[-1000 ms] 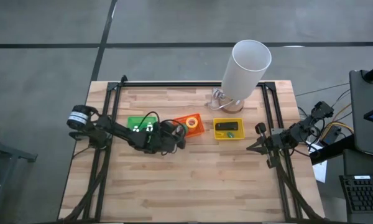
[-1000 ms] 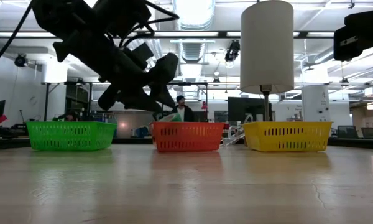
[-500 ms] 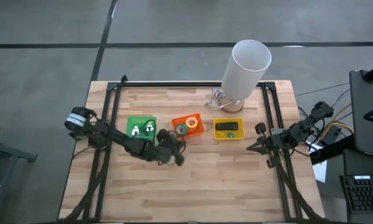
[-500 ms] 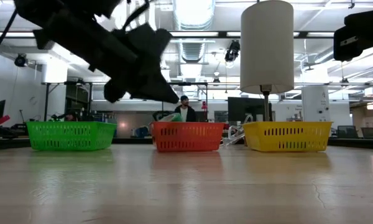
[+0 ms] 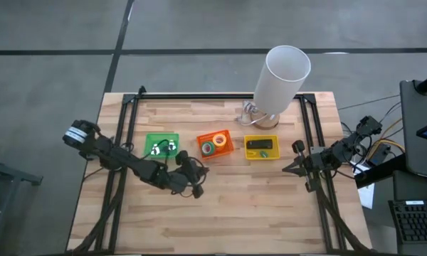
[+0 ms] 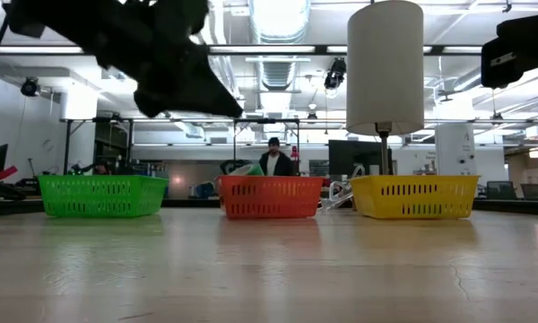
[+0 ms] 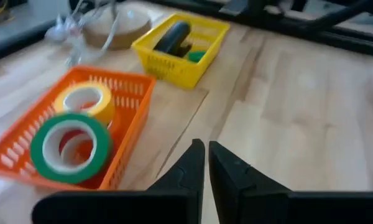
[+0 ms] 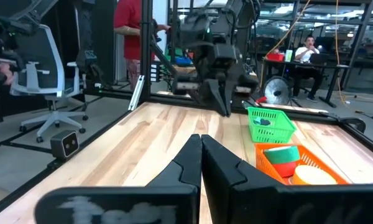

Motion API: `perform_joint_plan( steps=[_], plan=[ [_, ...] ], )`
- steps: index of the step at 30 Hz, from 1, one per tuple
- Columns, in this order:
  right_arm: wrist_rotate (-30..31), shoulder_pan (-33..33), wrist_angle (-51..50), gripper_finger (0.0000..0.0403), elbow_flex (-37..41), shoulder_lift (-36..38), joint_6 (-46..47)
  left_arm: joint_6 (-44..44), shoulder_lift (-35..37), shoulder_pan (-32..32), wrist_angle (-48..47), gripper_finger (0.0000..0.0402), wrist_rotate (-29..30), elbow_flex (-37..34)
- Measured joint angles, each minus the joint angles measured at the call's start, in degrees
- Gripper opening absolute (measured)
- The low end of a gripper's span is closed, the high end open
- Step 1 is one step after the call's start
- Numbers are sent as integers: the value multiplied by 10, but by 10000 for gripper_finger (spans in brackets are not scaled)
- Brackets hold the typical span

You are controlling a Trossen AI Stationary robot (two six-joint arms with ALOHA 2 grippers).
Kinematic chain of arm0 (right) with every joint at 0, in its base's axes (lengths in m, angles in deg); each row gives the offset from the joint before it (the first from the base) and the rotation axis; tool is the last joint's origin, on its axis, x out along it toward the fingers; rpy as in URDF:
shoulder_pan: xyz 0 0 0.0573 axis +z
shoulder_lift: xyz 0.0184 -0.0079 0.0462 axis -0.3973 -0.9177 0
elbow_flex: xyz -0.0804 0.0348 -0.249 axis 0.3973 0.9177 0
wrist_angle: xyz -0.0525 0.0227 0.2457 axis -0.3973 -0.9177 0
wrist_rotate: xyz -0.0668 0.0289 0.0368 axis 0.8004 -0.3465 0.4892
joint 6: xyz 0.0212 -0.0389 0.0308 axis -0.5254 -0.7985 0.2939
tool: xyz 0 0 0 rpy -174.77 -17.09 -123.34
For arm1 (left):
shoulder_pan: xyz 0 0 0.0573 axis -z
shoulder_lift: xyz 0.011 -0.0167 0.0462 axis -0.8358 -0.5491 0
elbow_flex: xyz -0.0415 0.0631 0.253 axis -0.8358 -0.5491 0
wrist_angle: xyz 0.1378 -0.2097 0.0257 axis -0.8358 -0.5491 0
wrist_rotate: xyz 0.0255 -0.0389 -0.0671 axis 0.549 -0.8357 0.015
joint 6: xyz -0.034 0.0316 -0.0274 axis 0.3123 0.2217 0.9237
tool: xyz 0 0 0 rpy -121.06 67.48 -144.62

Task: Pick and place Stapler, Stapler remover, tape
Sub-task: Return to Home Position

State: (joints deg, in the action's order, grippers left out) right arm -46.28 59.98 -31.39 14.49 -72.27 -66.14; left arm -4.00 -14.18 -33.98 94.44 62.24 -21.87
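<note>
high view has the left claw [image 5: 196, 190] hovering over bare table [image 5: 256, 206] in front of the row of three baskets, its arm reaching in from the left edge. left wrist view shows this claw [image 7: 206, 146] clenched, fingers pressed together with nothing between them. low view sets it [image 6: 233, 109] high above the tabletop, level with the lamp shade [image 6: 385, 67].

just beyond the left claw's tip, toward the far side of the table, sits the orange basket [image 6: 270, 197]. inside it the green tape [image 7: 99, 155] leans over something red, and the yellow tape [image 7: 105, 109] lies right behind it, touching. past that basket, farther from the claw and to its right, stands the yellow basket [image 6: 414, 197] with the stapler [image 7: 171, 37] lying in it beside a small green item [image 7: 196, 56]. to the claw's left and a little beyond it is the green basket [image 6: 101, 196], holding two small pale pieces [image 5: 164, 148]; what they are i cannot tell.

the right claw [image 5: 288, 169] waits at the right edge of the table, well apart from the yellow basket, which is the nearest thing ahead of it. right wrist view shows it [image 8: 201, 138] clenched too, empty, pointing across the wood at the left arm.

a person [image 6: 273, 161] stands in the room behind the orange basket.
</note>
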Motion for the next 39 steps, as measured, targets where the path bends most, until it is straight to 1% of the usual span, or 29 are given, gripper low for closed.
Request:
perform_joint_plan(
  steps=[3, 5, 9, 11, 15, 18, 22, 24, 27, 30, 32, 36, 39],
  plan=[
    [0, 0, 0, 8, 0, 0, -3, -38, 28, 4, 8, 23, -22, -1],
    [0, 0, 0, 8, 0, 0, -2, -51, 44, 4, 30, 23, -32, -12],
    [0, 0, 2, 8, 2, 0, 0, -95, 64, 5, 119, 27, -55, -60],
    [1, -1, 2, 8, 7, 0, 4, -114, 73, 5, 189, 29, -75, -98],
    [1, -1, 5, 8, 13, 0, 60, -124, 103, 5, 312, 29, -118, -196],
    [1, -1, 4, 8, 16, 0, 62, -117, 118, 5, 412, 25, -139, -267],
    [1, -1, 9, 8, 14, 0, 49, -122, 141, 5, 501, 23, -169, -333],
    [5, -1, 3, 9, 7, 0, 43, -123, 160, 5, 514, 25, -171, -356],
    [29, -1, -31, 8, -14, 2, 43, -124, 190, 5, 513, 29, -172, -381],
    [30, -1, -80, 8, -33, 6, 52, -140, 219, 5, 514, 30, -182, -404],
    [30, -1, -96, 8, -44, 15, 60, -138, 243, 5, 517, 28, -183, -426],
    [30, -4, -90, 8, -45, 17, 55, -155, 287, 3, 497, 23, -178, -431],
    [31, -10, -85, 8, -38, 17, 56, -183, 314, 2, 494, 23, -195, -431]
  ],
)
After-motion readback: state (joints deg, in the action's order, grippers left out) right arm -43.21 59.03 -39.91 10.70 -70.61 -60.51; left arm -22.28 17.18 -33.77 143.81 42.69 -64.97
